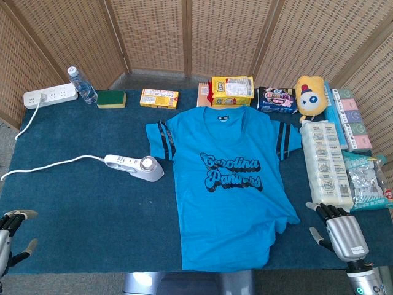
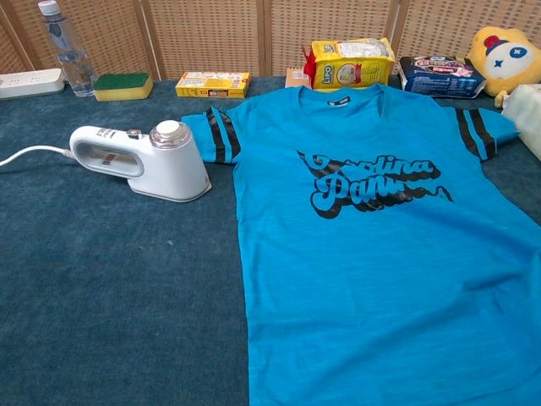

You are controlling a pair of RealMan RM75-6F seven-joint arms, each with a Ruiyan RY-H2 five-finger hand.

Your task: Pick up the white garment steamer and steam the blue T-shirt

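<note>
Head view is showing the blue T-shirt [image 1: 227, 184] lying flat, print side up, on the dark blue table cover [image 1: 86, 209], its collar pointing toward the far wicker screen. Just beside its sleeve on the robot's left, the white garment steamer [image 1: 135, 167] is standing upright on its base, apart from both hands, with its white cord [image 1: 49, 166] trailing off toward the left edge. At the near left corner the left hand [image 1: 12, 236] is hovering above the table with its fingers spread and gripping nothing. At the near right edge the right hand [image 1: 342, 232] is hovering beside the shirt hem, fingers stretched forward and apart, also holding nothing. Along the far edge a power strip [image 1: 49, 96], a water bottle [image 1: 82, 85], a green sponge [image 1: 111, 99], and a yellow plush toy [image 1: 311, 93] are sitting in a row.
</note>
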